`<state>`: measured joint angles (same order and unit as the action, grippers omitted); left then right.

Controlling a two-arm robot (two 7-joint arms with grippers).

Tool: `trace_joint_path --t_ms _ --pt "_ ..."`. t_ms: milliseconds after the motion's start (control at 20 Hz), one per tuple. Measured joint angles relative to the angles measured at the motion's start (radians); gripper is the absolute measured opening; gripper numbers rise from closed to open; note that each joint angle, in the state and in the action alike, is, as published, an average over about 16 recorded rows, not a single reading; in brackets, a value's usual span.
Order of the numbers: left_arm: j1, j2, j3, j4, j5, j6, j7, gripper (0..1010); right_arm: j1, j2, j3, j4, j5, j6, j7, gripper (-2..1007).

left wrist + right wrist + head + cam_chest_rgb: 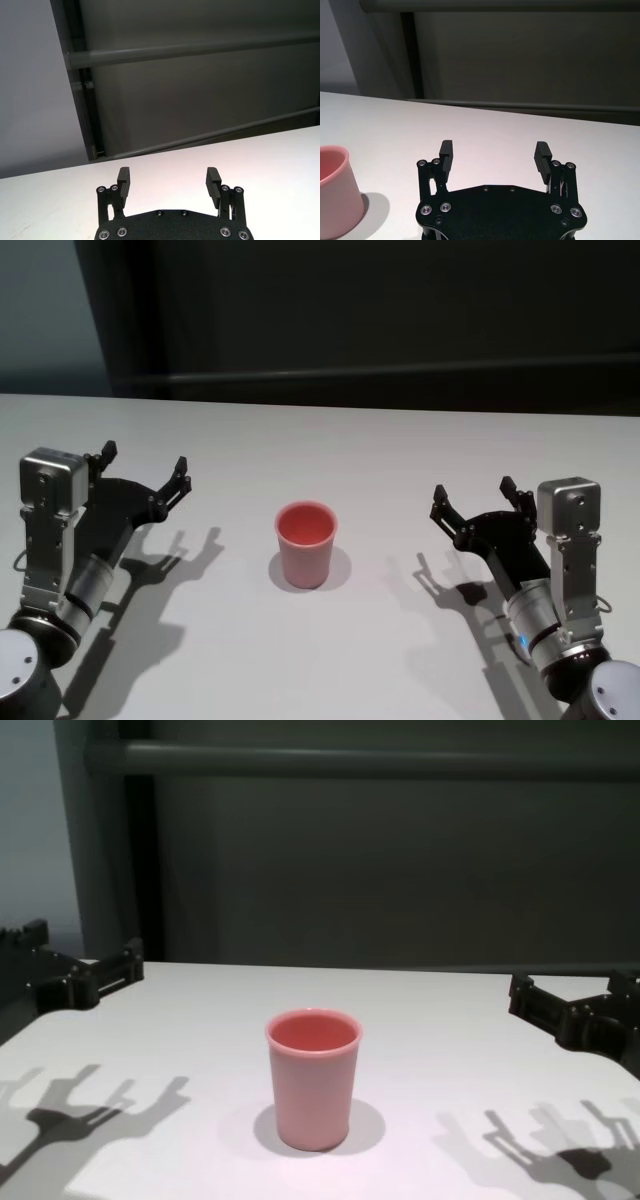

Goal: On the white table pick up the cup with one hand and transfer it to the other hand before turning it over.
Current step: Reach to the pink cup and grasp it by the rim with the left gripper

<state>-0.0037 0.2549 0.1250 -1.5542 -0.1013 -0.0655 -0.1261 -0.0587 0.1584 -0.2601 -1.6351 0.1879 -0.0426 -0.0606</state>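
A pink cup (305,543) stands upright, mouth up, in the middle of the white table (330,440); the chest view shows the cup (312,1077) dead centre, and the right wrist view catches the cup (335,190) at its edge. My left gripper (145,467) hovers open to the cup's left, well apart from it, with nothing between its fingers (123,181). On the other side my right gripper (472,498) is open too, empty, and also clear of the cup. Both grippers (80,960) (575,992) point toward the far side of the table.
A dark wall with horizontal rails (350,760) rises behind the table's far edge. Both arms cast shadows (160,560) on the tabletop on either side of the cup.
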Motion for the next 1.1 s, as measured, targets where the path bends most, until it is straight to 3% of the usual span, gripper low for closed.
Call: trace_joint_path --t_ms 250,600,850,1100 --pt "-0.015 0.058 -0.010 -0.030 0.020 0.023 -0.074 1001 0.000 0.000 0.000 0.000 0.000 0.000 0.000 1002" --pt "-0.062 0.182 -0.012 -0.075 0.045 0.067 -0.202 1001 0.000 0.000 0.000 0.000 0.000 0.000 0.000 1002" --pt "-0.127 0.278 0.004 -0.091 0.059 0.095 -0.300 1001 0.000 0.000 0.000 0.000 0.000 0.000 0.000 1002" --pt "-0.224 0.362 0.038 -0.087 0.068 0.108 -0.403 1001 0.000 0.000 0.000 0.000 0.000 0.000 0.000 1002"
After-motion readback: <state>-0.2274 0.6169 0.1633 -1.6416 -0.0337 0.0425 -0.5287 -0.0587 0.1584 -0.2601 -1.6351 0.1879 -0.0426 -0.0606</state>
